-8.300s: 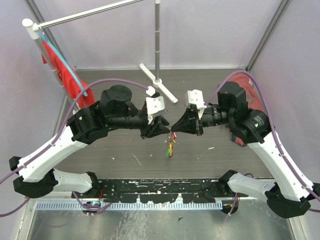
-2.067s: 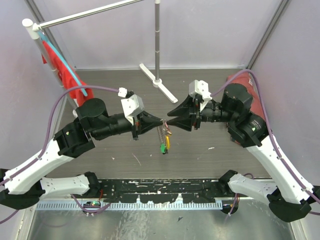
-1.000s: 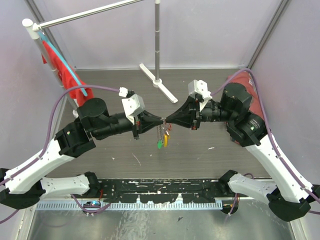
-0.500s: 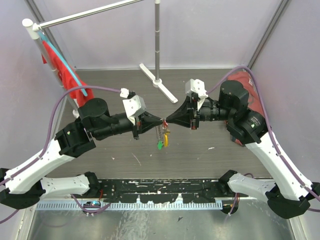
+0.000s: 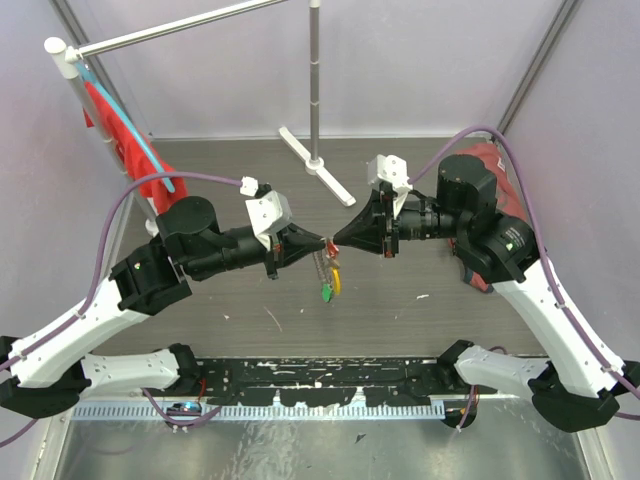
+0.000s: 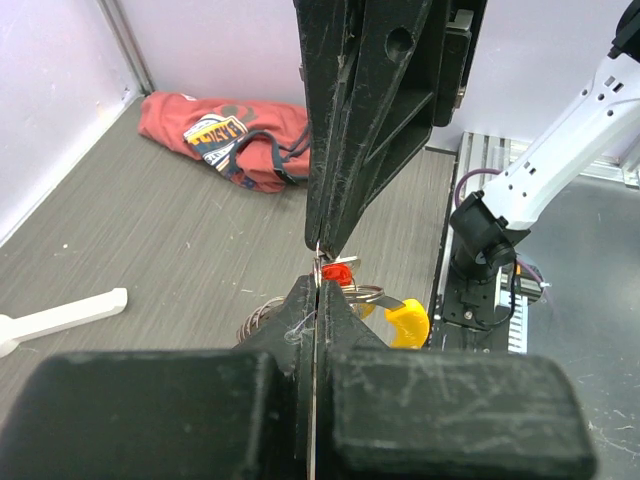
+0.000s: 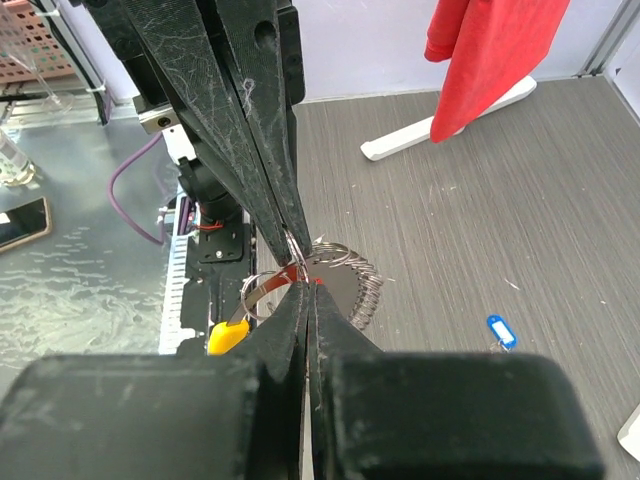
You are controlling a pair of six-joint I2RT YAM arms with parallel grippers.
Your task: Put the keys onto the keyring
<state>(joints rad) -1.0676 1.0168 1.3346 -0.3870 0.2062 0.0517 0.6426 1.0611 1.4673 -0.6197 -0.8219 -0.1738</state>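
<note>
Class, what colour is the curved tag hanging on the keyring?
Yellow; the curved tag shows best in the left wrist view.

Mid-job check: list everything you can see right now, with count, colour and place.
keyring: one, silvery chain loop with yellow and green tags, hanging below the meeting gripper tips
red key: one, at the fingertips beside the ring
blue key: one, lying alone on the table
clothes stand: one, white base, metal pole, back of table
red garment: one, hanging back left
red printed shirt: one, crumpled on the table by the right arm
table: one, dark grey
left gripper: black, shut on the keyring
right gripper: black, shut on the red key
</note>
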